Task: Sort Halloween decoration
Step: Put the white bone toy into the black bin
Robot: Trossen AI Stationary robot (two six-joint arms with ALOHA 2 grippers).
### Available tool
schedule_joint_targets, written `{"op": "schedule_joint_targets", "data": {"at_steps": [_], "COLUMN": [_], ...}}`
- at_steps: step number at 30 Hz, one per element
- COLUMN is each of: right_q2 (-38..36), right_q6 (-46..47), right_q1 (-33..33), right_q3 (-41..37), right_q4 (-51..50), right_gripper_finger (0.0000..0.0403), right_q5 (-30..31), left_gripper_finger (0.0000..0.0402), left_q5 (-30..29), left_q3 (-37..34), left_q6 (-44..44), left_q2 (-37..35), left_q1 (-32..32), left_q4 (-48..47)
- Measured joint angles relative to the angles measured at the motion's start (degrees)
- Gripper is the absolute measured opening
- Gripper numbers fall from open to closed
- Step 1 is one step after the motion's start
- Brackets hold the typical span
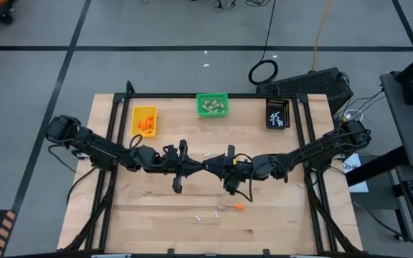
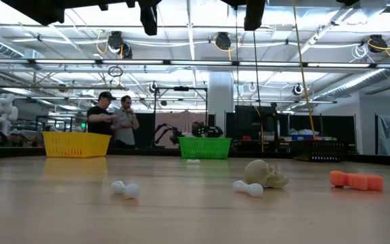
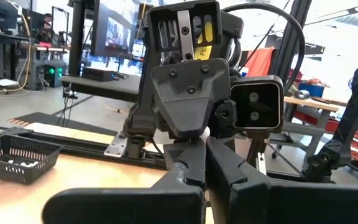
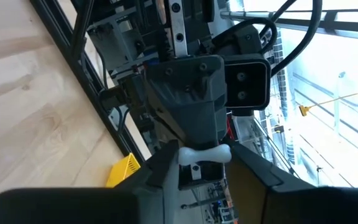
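Observation:
Both arms meet above the middle of the table. My left gripper [image 1: 203, 166] and my right gripper [image 1: 218, 166] point level at each other. Between them sits a small white bone-shaped stick [image 4: 204, 154], and the left is shut on it while the right is closing on it. Loose decoration lies on the wood near the front. There are two white sticks [image 1: 199, 215] [image 1: 216, 213], an orange bit [image 1: 239, 207] and a beige skull-like lump [image 2: 266, 174]. One more white stick [image 1: 208, 154] lies farther back. My left gripper pinches the white stick's middle [image 4: 199, 155] at its fingertips, coming level from the table's left. The stick lies across its fingers, lifted clear of the table. My right gripper comes level from the table's right. Its fingers [image 4: 164, 167] stand against the stick's two knobbed ends [image 4: 184, 154] and lie across the stick's length.
Three small bins stand along the far edge. The yellow one [image 1: 144, 120] holds orange bits, the green one [image 1: 212, 105] holds beige lumps and the black one [image 1: 277, 113] holds white sticks. A dark metal frame [image 1: 192, 95] rims the table. People stand in the room beyond.

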Motion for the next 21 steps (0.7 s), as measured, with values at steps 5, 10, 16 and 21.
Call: {"op": "schedule_joint_targets", "data": {"at_steps": [5, 10, 16, 21], "right_q2": [0.0, 0.0, 0.0, -0.02], "right_q6": [-0.07, -0.09, -0.07, -0.07], "right_q1": [0.01, 0.02, 0.0, 0.0], "right_q3": [0.0, 0.0, 0.0, 0.0], "right_q4": [-0.24, -0.24, -0.29, -0.72], "right_gripper_finger": [0.0093, 0.0093, 0.0092, 0.0091], "right_q5": [0.0, 0.0, 0.02, 0.11], "left_gripper_finger": [0.0, 0.0, 0.0, 0.0], "left_q5": [0.0, -0.02, -0.47, -0.61], "left_q3": [0.0, -0.01, -0.01, -0.01], "left_q6": [0.0, -0.02, -0.03, -0.04], "left_q2": [0.0, 0.0, 0.0, 0.0], "left_q1": [0.0, 0.0, 0.0, 0.0], "left_q4": [-0.12, -0.14, -0.17, -0.32]}}
